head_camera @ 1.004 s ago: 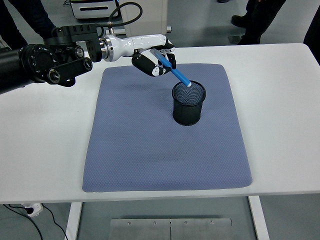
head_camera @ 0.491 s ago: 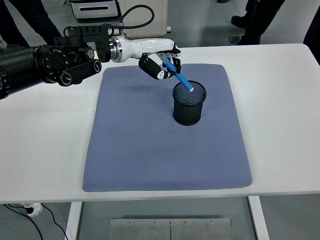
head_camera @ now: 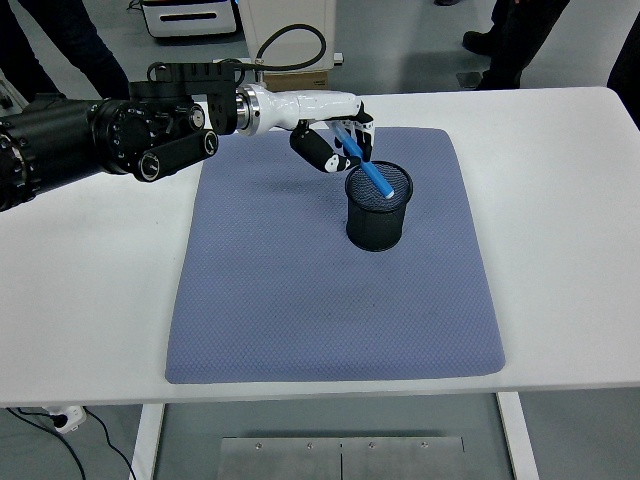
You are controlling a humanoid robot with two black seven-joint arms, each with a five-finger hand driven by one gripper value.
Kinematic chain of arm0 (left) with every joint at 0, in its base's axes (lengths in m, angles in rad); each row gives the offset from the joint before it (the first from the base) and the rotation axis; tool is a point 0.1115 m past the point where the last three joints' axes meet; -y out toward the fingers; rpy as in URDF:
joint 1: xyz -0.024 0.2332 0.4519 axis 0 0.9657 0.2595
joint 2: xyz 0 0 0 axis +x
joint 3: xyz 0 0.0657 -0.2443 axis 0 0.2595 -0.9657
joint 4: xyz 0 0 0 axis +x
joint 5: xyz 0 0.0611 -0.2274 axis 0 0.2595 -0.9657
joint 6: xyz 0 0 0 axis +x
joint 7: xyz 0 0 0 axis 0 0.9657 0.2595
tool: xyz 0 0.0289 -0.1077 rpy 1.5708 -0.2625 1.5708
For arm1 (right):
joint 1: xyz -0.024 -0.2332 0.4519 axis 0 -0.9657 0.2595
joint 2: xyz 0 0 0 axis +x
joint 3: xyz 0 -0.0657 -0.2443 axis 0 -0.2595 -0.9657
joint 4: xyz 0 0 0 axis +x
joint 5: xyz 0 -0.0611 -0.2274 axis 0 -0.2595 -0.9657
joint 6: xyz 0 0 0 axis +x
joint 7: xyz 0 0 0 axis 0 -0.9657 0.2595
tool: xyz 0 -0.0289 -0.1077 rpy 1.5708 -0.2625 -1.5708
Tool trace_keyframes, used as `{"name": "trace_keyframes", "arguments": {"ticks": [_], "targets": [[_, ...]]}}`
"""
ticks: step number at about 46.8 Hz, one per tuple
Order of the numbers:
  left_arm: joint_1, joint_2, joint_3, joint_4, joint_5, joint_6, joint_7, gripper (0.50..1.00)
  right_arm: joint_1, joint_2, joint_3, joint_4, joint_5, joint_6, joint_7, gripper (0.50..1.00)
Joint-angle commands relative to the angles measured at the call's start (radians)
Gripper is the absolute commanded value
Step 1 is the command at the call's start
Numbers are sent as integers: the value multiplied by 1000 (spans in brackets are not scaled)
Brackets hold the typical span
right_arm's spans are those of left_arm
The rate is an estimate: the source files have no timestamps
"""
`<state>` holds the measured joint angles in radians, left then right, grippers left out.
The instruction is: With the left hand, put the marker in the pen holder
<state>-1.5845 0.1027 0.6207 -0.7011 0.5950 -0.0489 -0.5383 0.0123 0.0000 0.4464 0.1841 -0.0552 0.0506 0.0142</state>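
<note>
A black mesh pen holder stands upright on the blue-grey mat, right of centre. My left hand reaches in from the left and hovers just above the holder's far-left rim. Its white and black fingers are shut on a blue marker. The marker slants down to the right, with its lower tip over the holder's opening, near or just inside the rim. The right arm does not show.
The mat lies on a white table. People's legs and shoes stand beyond the far edge, and a white machine sits at the back left. A black cable loops above my forearm.
My left arm has moved right and slightly down, carrying the marker from beside the holder's far-left rim to over its opening. The holder has not moved.
</note>
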Motion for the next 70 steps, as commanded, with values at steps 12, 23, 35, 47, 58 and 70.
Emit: {"name": "trace_keyframes", "arguments": {"ticks": [12,23,35,47,58,70], "targets": [[0,-3,-9,-1,-21,66,-3,747,0,0,0,0,0,0,0,1000],[-2,-3,-10,-3,-60,63,-8,1000,0,0,0,0,0,0,1,1000],[-15,11,-52,-1,-196,70,-6,1000,0,0,0,0,0,0,1,1000],[8,48,-119,22,-529,72,3,1000,0,0,0,0,0,0,1,1000],[176,63,-320,117,-567,72,3,1000,0,0,0,0,0,0,0,1000],[334,75,-648,210,-567,72,3,1000,0,0,0,0,0,0,0,1000]]}}
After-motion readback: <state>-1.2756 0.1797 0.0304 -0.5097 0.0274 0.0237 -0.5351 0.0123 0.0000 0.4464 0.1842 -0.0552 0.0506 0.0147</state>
